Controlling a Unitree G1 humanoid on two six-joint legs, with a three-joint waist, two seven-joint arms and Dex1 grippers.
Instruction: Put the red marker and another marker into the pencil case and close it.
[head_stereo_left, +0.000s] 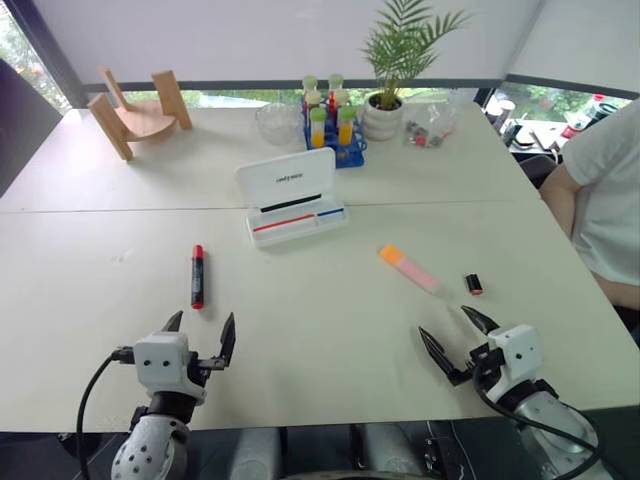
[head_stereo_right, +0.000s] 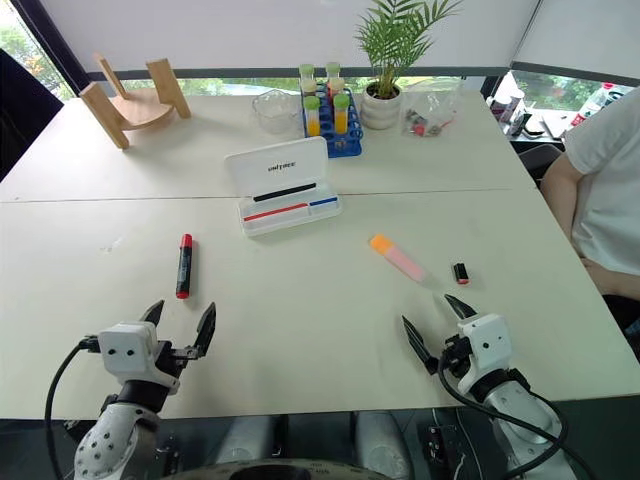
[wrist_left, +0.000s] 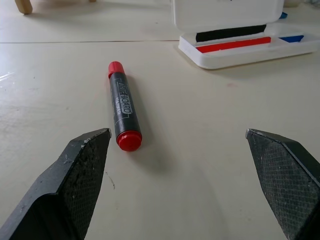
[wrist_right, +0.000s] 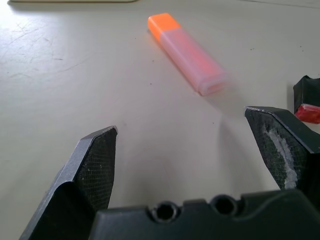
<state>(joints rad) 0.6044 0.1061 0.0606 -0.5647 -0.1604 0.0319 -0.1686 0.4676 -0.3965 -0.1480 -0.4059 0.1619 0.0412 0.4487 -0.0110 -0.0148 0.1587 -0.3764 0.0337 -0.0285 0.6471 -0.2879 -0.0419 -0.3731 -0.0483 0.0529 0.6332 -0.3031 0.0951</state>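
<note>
From my left, the red marker (head_stereo_left: 197, 276) lies flat on the table (head_stereo_left: 320, 330), just ahead of my left pincer (head_stereo_left: 200, 335). I judge it light, stiff and smooth, likely to roll, so I would pinch its black middle. That pincer is spread wide, holding nothing. The pencil case (head_stereo_left: 292, 196) sits open further back, mid-table. The pink marker (head_stereo_left: 409, 268) with the orange cap looks just as light and slick; grip its mid-barrel. My right pincer (head_stereo_left: 456, 338) is also wide apart and empty.
</note>
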